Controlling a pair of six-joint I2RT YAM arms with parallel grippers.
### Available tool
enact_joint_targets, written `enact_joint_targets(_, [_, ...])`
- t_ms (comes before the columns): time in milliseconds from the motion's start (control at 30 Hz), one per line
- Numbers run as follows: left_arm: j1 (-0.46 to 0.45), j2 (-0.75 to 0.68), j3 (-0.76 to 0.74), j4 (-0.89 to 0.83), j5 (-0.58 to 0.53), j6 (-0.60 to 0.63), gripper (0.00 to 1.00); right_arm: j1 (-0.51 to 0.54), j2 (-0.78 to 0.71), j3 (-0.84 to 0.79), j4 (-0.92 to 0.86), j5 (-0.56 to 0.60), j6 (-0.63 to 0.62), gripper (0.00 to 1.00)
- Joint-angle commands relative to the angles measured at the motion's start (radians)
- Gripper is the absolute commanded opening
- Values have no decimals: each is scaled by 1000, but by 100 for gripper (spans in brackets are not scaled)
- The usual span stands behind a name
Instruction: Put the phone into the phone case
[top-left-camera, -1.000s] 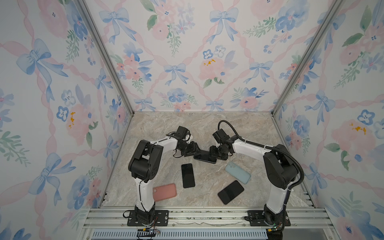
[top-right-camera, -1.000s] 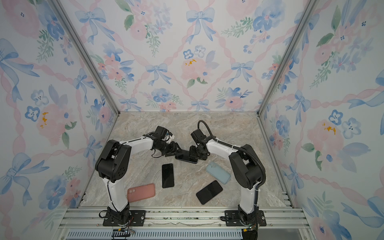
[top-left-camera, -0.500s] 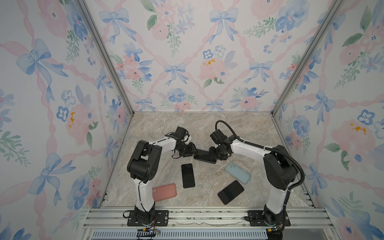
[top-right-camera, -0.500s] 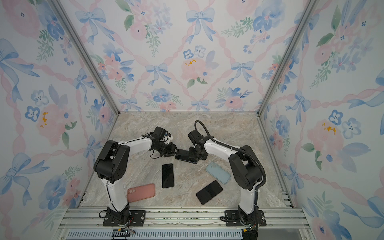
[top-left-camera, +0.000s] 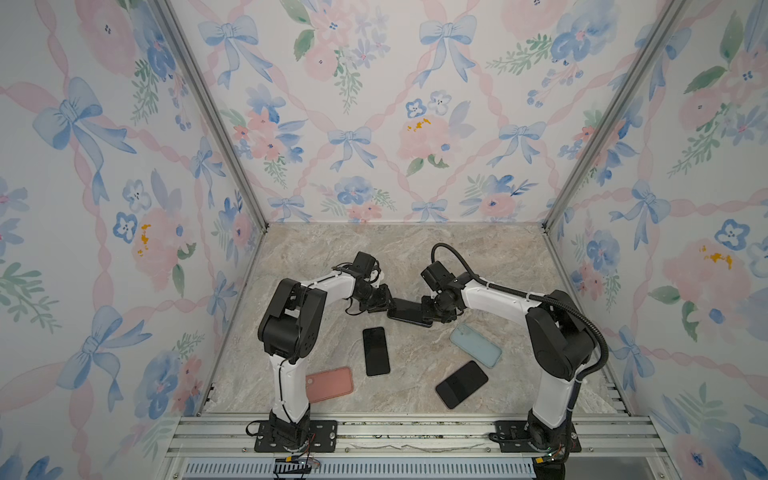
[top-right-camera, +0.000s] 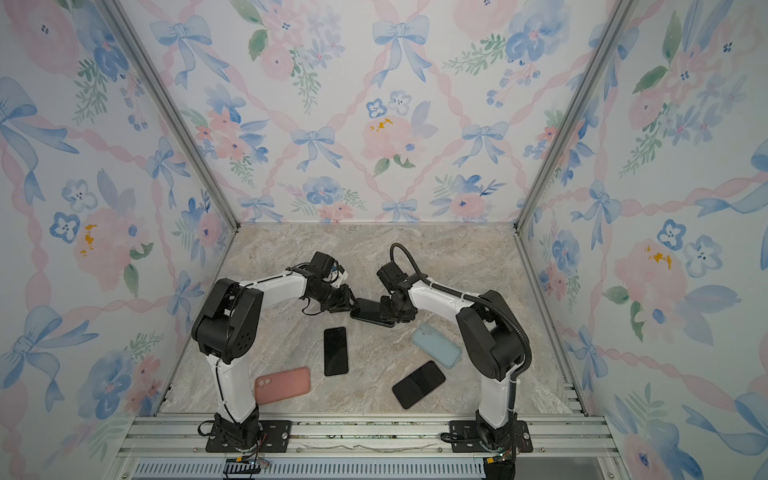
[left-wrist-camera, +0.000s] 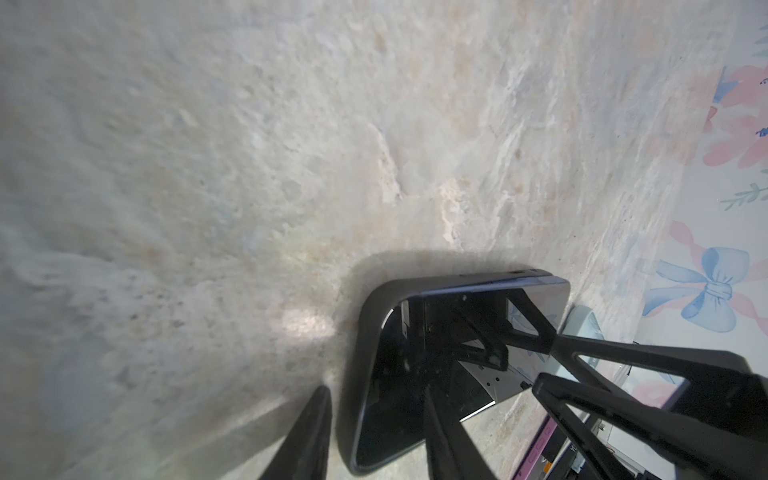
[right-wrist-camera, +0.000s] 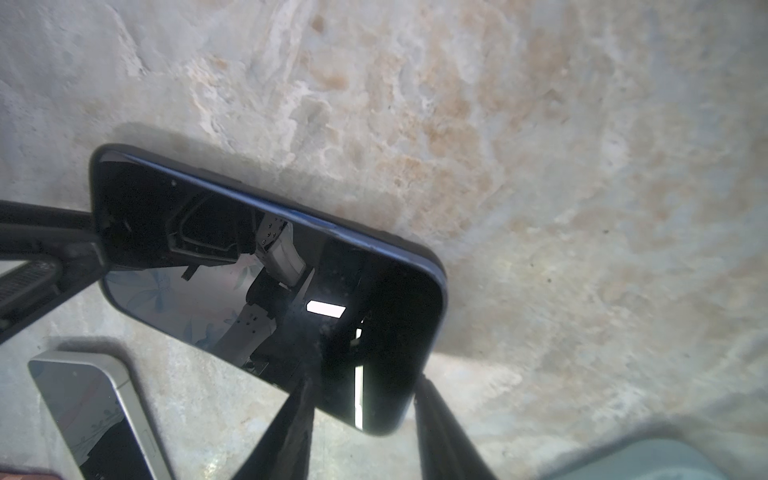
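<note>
Phone (top-left-camera: 409, 308), screen up and dark, lying in the black phone case (left-wrist-camera: 365, 340) at mid-worktop, about midway between the left and right edges and between the rear and front edges. Long axis running roughly from left edge to right edge. Case rim visible around 1 corner and along 1 long side in the wrist views. Full seating at every corner: cannot tell.

Flanked at its 2 ends by both grippers.
- Left gripper (top-left-camera: 389, 308) at the end toward the left edge, jaws parted. 1 finger (left-wrist-camera: 309, 432) just outside the case rim, with a sliver of worktop (top-left-camera: 415, 257) between. Other finger over the screen. Not clamped on the case.
- Right gripper (top-left-camera: 424, 312) at the end toward the right edge, jaws parted. 1 finger (right-wrist-camera: 291, 424) at a long side of the phone, the other finger (right-wrist-camera: 440, 419) at the end corner. Gripping or merely touching: cannot tell.

Toward the front edge from the cased phone, 4 loose items, all flat and apart from each other:
- Black phone (top-left-camera: 376, 351) just in front of centre, long axis front to rear.
- Pale blue case (top-left-camera: 476, 345) toward the right edge, camera cutout at its rear end.
- Tilted black phone (top-left-camera: 461, 384) in front of the pale blue case, near the front edge.
- Pink case (top-right-camera: 282, 384) near the front-left corner, just beside the left arm's upright link.
</note>
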Motion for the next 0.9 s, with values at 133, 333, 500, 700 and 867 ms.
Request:
enact_joint_targets(133, [-15, 36, 32, -28, 16, 11, 34, 0, 5, -17, 31, -41, 7, 34])
enact_joint_targets(333, [-23, 40, 35, -28, 28, 10, 30, 12, 26, -19, 65, -75, 23, 32])
enact_joint_targets(500, [-31, 42, 40, -27, 40, 8, 31, 25, 44, -18, 97, -96, 43, 30])
enact_joint_targets(700, [-35, 41, 42, -27, 43, 9, 29, 51, 68, -7, 129, -119, 69, 29])
enact_joint_targets(867, [-35, 42, 42, -24, 42, 7, 24, 66, 80, -2, 141, -126, 83, 28])
